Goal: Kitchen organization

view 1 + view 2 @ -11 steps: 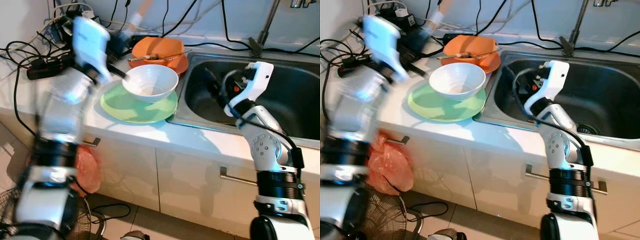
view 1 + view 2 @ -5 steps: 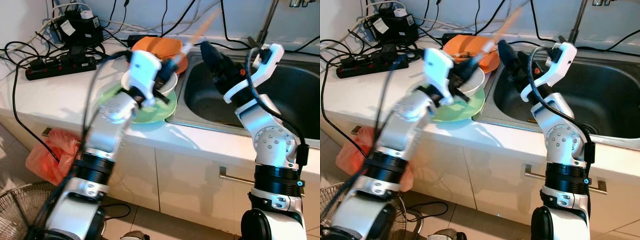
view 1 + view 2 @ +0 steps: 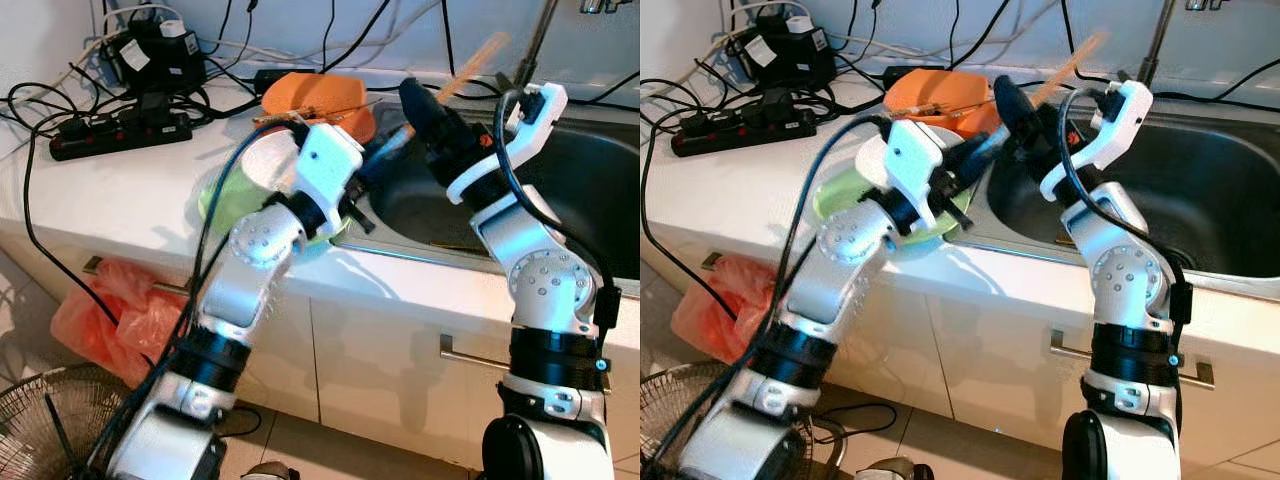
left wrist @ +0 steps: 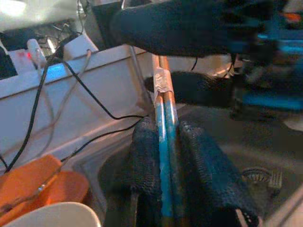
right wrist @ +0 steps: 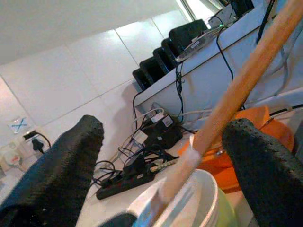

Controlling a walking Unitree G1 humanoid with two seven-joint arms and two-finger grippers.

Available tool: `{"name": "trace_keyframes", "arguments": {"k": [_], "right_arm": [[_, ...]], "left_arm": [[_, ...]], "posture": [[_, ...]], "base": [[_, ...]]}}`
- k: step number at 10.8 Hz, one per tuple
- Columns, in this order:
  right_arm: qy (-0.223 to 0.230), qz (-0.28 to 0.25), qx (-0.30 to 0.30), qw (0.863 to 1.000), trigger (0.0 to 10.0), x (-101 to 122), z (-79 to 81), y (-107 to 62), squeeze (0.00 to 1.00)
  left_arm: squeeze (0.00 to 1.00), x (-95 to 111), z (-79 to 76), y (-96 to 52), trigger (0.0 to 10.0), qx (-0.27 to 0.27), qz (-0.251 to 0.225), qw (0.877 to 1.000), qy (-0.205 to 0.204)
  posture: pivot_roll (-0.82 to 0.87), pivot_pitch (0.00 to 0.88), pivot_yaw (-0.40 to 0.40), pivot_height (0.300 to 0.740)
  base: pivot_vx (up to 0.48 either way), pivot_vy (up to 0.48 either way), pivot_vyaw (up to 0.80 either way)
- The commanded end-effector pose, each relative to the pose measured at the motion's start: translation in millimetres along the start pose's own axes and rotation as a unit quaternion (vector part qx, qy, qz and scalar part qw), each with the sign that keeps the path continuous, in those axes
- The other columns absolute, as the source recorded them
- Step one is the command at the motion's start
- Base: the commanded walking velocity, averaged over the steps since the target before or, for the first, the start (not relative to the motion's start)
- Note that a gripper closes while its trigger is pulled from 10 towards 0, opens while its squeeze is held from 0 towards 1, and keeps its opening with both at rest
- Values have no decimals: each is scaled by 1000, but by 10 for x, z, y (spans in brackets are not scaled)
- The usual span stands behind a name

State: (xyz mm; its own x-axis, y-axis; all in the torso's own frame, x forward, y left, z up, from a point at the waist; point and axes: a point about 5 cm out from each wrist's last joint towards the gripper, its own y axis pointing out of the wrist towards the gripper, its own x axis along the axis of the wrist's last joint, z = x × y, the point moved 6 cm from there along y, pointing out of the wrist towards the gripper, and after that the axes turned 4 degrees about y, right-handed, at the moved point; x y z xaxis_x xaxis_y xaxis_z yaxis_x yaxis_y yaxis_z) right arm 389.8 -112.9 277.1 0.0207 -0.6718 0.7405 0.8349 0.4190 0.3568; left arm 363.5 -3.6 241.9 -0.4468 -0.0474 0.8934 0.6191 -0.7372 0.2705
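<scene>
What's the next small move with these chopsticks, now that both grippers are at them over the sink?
Probably close the right gripper on the chopsticks. The left gripper grips their lower end, and the upper end lies between the right gripper's open fingers above the sink. Closing first lets the left let go without dropping them.

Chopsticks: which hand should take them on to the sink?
Right, probably. The left hand grips the chopsticks low, and the right hand is open around their upper end with a finger on each side, above the sink. It need only shut, then the left can release.
</scene>
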Motion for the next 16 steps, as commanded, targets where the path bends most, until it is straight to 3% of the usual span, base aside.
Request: {"name": "trace_keyframes", "arguments": {"k": [1,8,16], "right_arm": [[5,-6,6,1000,0,50,45,49,0],[19,-18,-30,999,0,136,-102,67,0],[35,-21,-48,998,0,130,-172,53,0]], "left_arm": [[0,88,-26,-3,0,-6,-15,1000,13],[0,157,-122,-110,0,-23,-37,999,17],[0,69,-16,-160,0,1,-21,999,28]], "posture": [[185,0,83,740],[185,0,69,740],[185,0,69,740]], "base": [[0,0,0],[0,0,0],[0,0,0]]}}
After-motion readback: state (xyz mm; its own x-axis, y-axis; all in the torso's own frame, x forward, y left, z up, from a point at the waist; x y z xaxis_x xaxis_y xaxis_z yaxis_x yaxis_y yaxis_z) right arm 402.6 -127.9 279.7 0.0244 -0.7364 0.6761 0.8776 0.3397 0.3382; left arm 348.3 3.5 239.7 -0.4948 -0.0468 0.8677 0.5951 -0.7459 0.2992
